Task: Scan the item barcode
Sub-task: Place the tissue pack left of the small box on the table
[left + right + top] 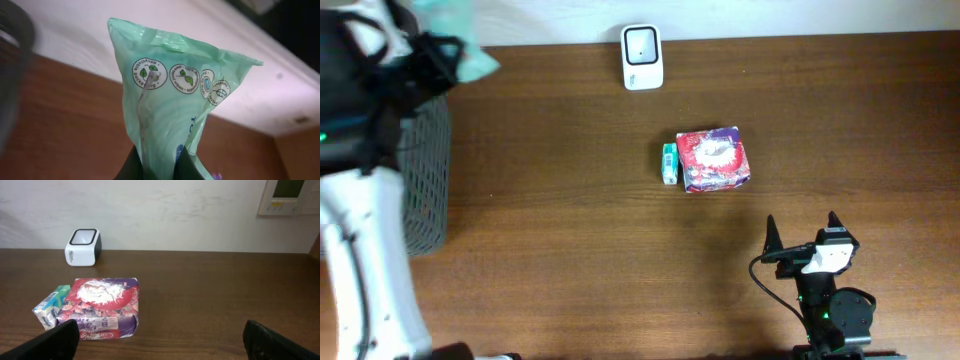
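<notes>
The left gripper (159,162) is clamped on a green plastic packet (172,105), held far left of the white barcode scanner (642,56); next, release it.

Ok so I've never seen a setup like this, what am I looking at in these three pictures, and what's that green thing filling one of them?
These are two robot arms at a brown table, each ending in a two-finger gripper. One picture looks down from above; the other two come from small cameras on each wrist.

On the table lie a white barcode scanner, a red and purple packet and a small green and white pack right beside it. A grey mesh basket sits at the left edge.

The left gripper is shut on a pale green plastic packet, lifted close to its camera, so it fills that view. The right gripper is open, holds nothing, and faces the packets.
</notes>
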Available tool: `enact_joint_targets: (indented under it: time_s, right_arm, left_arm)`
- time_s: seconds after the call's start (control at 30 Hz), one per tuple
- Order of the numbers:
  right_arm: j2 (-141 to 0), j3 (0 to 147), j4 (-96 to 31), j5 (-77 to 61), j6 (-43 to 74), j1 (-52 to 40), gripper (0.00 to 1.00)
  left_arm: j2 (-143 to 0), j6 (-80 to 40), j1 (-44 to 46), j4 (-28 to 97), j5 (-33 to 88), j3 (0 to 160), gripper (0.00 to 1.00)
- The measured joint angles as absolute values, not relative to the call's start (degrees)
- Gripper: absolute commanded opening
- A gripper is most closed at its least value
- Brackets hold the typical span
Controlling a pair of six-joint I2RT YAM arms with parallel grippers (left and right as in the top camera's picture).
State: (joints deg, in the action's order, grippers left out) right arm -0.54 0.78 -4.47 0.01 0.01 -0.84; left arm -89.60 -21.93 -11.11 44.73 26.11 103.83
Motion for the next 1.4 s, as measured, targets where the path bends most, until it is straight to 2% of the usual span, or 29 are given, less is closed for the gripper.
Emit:
enact_joint_targets:
  time_s: [0.17, 0.3, 0.47, 0.57, 0.6, 0.63, 0.7, 0.77, 0.83, 0.97, 1.03, 1.13, 1.2, 1.3, 1.4]
  right_arm:
    - [-0.5, 0.8, -4.5, 0.0, 0.0, -0.8, 0.99]
    - [-0.5, 0.8, -4.5, 0.0, 0.0, -0.8, 0.99]
    - [-0.5, 0.8, -4.5, 0.0, 0.0, -0.8, 0.99]
    - [-0.5, 0.8, -4.5, 0.0, 0.0, -0.8, 0.99]
    - [-0.5, 0.8, -4.5, 0.0, 0.0, -0.8, 0.99]
    - [-0.5, 0.8, -4.5, 0.0, 0.0, -0.8, 0.99]
    - [-0.5, 0.8, -4.5, 0.0, 0.0, -0.8, 0.99]
    - [-0.5, 0.8, -4.5, 0.0, 0.0, -0.8, 0.99]
    - [-0.5, 0.8, -4.5, 0.0, 0.0, -0.8, 0.99]
    - [-0.6, 0.8, -4.5, 0.0, 0.0, -0.8, 0.99]
    - [-0.6, 0.8, -4.5, 0.0, 0.0, -0.8, 0.99]
    - [-0.6, 0.8, -4.5, 0.0, 0.0, -0.8, 0.99]
    - [-0.6, 0.8, -4.4, 0.0, 0.0, -0.8, 0.99]
    - [-0.6, 0.8, -4.5, 0.0, 0.0, -0.8, 0.99]
    - [-0.6, 0.8, -4.5, 0.0, 0.0, -0.8, 0.99]
  left_arm:
    - [-106.0, -17.0, 8.2, 47.1, 21.8, 103.7, 0.0]
    - [-117.7, -15.3, 17.5, 48.8, 16.3, 103.7, 0.02]
    - [-128.3, -15.0, 25.0, 48.9, 14.1, 103.7, 0.05]
    - [-129.9, -16.3, 26.4, 48.8, 11.7, 103.7, 0.2]
    - [-130.0, -16.3, 26.7, 48.8, 11.3, 103.7, 0.34]
    - [-130.0, -17.0, 27.3, 48.7, 10.9, 103.7, 0.57]
    - [-130.0, -17.3, 29.2, 48.6, 10.8, 103.7, 0.7]
    - [-130.0, -17.4, 30.3, 48.8, 10.9, 103.7, 0.75]
    - [-130.1, -17.5, 29.1, 53.0, 10.9, 106.0, 0.76]
    - [-130.9, -17.5, 22.9, 71.9, 10.9, 125.1, 0.75]
    - [-130.6, -17.1, 18.9, 78.3, 10.8, 136.2, 0.8]
    - [-130.8, -14.0, 15.7, 86.9, 10.2, 148.7, 0.82]
    - [-130.8, -13.0, 13.2, 93.1, 7.8, 158.1, 0.89]
    - [-130.6, -12.8, 6.2, 96.6, 5.3, 168.6, 0.91]
    - [-128.0, -12.8, -3.0, 96.6, 4.2, 171.3, 0.91]
